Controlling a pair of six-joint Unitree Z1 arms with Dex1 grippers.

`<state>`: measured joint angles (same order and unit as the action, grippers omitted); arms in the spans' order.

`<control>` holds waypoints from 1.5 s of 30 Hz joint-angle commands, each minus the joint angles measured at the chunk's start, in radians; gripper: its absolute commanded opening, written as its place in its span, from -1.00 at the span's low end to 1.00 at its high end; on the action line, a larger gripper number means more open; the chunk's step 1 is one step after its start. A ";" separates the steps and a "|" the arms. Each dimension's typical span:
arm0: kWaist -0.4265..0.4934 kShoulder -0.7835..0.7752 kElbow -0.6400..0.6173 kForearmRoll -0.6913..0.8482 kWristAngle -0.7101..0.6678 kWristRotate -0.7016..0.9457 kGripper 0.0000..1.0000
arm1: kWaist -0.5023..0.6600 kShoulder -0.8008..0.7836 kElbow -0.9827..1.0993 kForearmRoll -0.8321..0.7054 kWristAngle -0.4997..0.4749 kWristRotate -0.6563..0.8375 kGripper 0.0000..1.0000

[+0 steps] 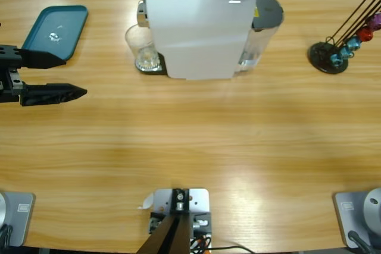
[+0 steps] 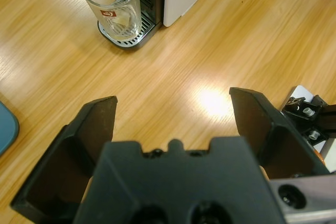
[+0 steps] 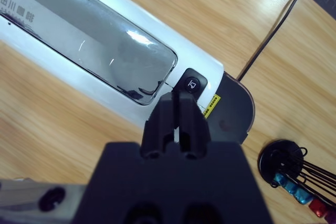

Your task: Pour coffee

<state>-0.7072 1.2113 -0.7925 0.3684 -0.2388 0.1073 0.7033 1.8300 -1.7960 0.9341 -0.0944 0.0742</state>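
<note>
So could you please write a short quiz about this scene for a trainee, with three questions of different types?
1. True or false: the left gripper holds the glass.
2. The right gripper has its tips at: A) the black button on the white machine; B) the teal tray; C) the capsule stand.
3. Fill in: the glass stands on the machine's drip ____.

Key: 1 false, its jaws are open and apart from the glass; 2 A; 3 tray.
</note>
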 commanded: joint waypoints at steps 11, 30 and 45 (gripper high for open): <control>-0.009 0.027 -0.003 0.018 0.006 -0.015 0.87 | 0.023 -0.228 0.077 0.010 -0.002 -0.064 -1.00; -0.011 0.032 -0.003 0.018 0.006 -0.015 0.87 | -0.053 0.043 -0.281 0.327 0.078 -0.085 -1.00; -0.013 0.048 -0.005 0.018 0.005 -0.015 0.87 | -0.064 0.260 -0.533 0.480 0.116 -0.094 -1.00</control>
<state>-0.7114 1.2218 -0.7960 0.3718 -0.2388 0.1073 0.6555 2.0086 -2.2859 1.3832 0.0120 0.0000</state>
